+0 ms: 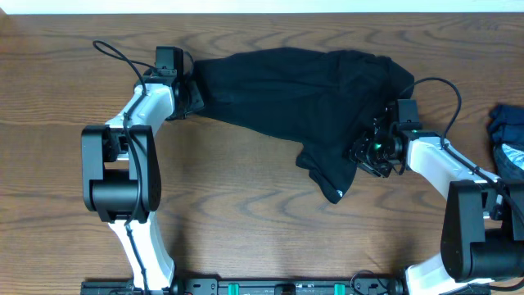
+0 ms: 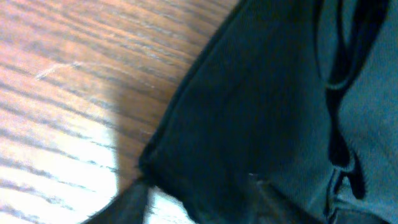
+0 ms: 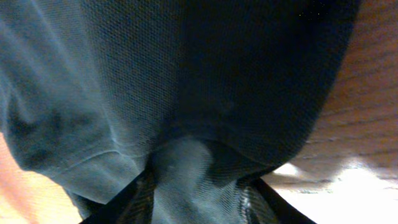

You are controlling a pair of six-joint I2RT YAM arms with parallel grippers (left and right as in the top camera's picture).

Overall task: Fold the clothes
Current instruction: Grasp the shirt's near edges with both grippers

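Overhead view, item 1: black top (image 1: 303, 90), soft fabric, laid crumpled across the upper-mid worktop (image 1: 246, 213). It is spread roughly left to right, with one flap hanging down toward the front at centre-right. A small white spot is seen near that flap's lower tip; it is too small to identify.

Item 2: left gripper (image 1: 191, 88), at the garment's far-left edge and touching the cloth. In the left wrist view a corner of the dark fabric is seen running down between the two fingers (image 2: 127, 204), with wood grain to the left of it. Jaws are closing on that corner.

Item 3: right gripper (image 1: 366, 156), at the garment's right side, just above the hanging flap. In the right wrist view the fabric is seen puckered and gathered between the fingers (image 3: 260, 200). Jaws are closing on the bunched cloth; a strip of wood shows at the right.

Item 4: blue bundle (image 1: 509, 135), with a pale patch, at the far-right edge, well apart from the top and partly cut off by the frame.

Item 5: a black cable is looped near each arm.
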